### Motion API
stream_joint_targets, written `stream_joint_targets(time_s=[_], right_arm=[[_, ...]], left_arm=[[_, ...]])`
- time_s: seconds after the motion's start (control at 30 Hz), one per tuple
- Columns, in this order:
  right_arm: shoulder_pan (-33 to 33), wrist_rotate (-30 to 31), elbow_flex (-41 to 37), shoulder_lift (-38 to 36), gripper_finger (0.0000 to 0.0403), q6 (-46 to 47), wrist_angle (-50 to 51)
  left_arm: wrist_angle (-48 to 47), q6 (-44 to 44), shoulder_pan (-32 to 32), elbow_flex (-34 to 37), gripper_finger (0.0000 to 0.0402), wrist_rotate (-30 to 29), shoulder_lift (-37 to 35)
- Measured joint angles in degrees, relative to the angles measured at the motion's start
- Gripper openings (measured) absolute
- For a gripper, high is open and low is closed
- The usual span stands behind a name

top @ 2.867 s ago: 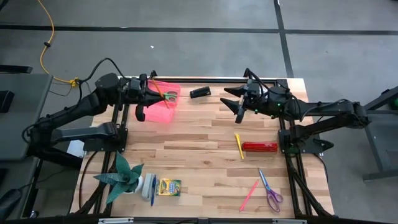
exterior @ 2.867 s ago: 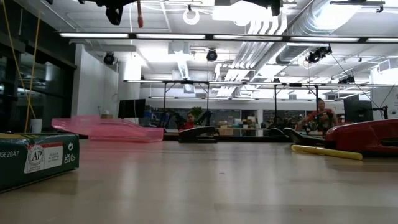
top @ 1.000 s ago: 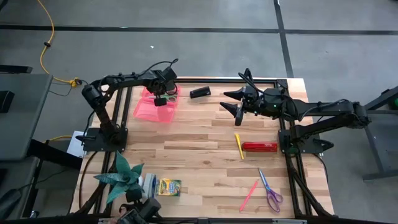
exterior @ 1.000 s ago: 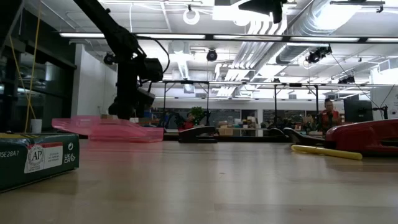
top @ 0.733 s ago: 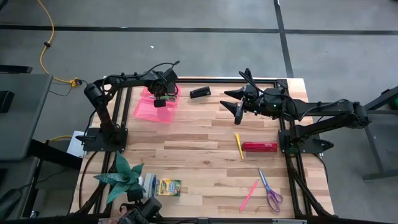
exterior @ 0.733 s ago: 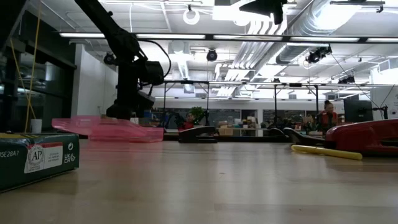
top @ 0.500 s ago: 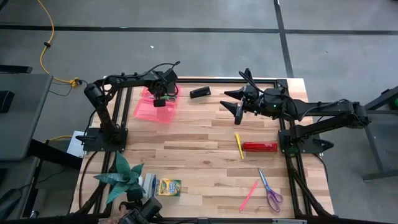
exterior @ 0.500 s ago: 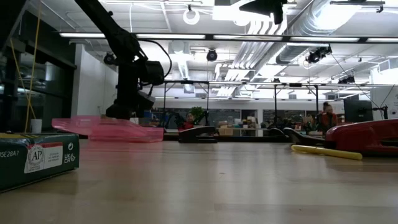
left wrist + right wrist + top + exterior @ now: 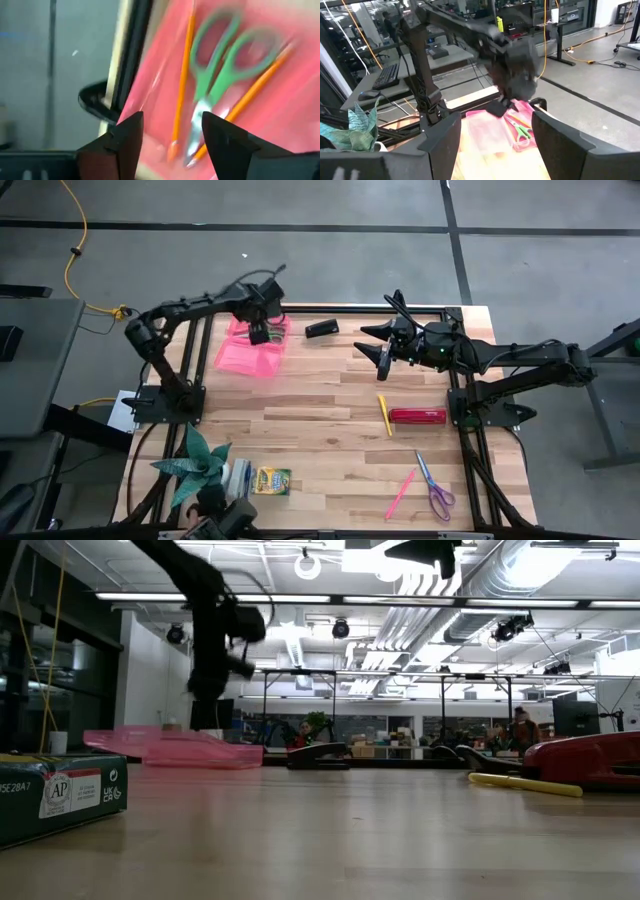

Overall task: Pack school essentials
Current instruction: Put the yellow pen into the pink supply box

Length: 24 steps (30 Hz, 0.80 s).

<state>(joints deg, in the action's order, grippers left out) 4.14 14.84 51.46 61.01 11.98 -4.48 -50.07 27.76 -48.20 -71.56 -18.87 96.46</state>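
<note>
Left gripper [image 9: 167,137] hangs over the flat translucent pink plastic tray [image 9: 243,355] at upper left of the table [image 9: 330,442], fingers apart and empty; green-handled scissors [image 9: 220,80] and two thin orange pencils [image 9: 182,80] lie inside the tray, likely the collecting spot for packing. Right gripper [image 9: 383,346] waits spread wide, empty, at upper centre. Unpacked, lower right: purple-handled scissors [image 9: 434,489], thin pink pencil [image 9: 400,494], yellow pencil [image 9: 383,414]; crayon box [image 9: 271,480] lower left.

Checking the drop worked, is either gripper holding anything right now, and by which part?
Nothing is held. The left gripper is open above the green-handled scissors in the pink tray; the right gripper is open and empty.
</note>
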Motion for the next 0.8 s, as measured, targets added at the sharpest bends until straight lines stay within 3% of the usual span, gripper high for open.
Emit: stream_joint_targets(time_s=[0.1, 0.2, 0.3, 0.37, 0.53, 0.63, 0.8], right_arm=[[0.0, -0.01, 0.0, 0.0, 0.0236, -0.4, -0.01], [0.0, 0.0, 0.0, 0.0, 0.0236, -0.45, -0.01], [0.0, -0.01, 0.0, 0.0, 0.0236, -0.45, -0.01], [0.0, -0.01, 0.0, 0.0, 0.0236, -0.45, -0.01], [0.0, -0.01, 0.0, 0.0, 0.0236, -0.45, -0.03], [0.0, -0.01, 0.0, 0.0, 0.0236, -0.45, -0.06], [0.0, -0.01, 0.0, 0.0, 0.0236, -0.23, -0.06]], left_arm=[[1.2, -8.75, 0.05, -3.04, 0.0195, 10.34, -5.34], [7.81, -18.65, 0.1, -2.36, 0.0192, 24.5, -12.96], [19.41, -26.31, 1.32, 2.37, 0.0188, 35.87, -22.52], [28.78, -30.67, 3.42, 7.75, 0.0185, 39.81, -29.24], [51.15, -39.93, 11.75, 24.55, 0.0184, 40.37, -45.39], [62.08, -42.12, 16.15, 32.11, 0.0184, 35.49, -52.06], [63.95, -41.22, 19.29, 35.55, 0.0184, 29.7, -57.62]])
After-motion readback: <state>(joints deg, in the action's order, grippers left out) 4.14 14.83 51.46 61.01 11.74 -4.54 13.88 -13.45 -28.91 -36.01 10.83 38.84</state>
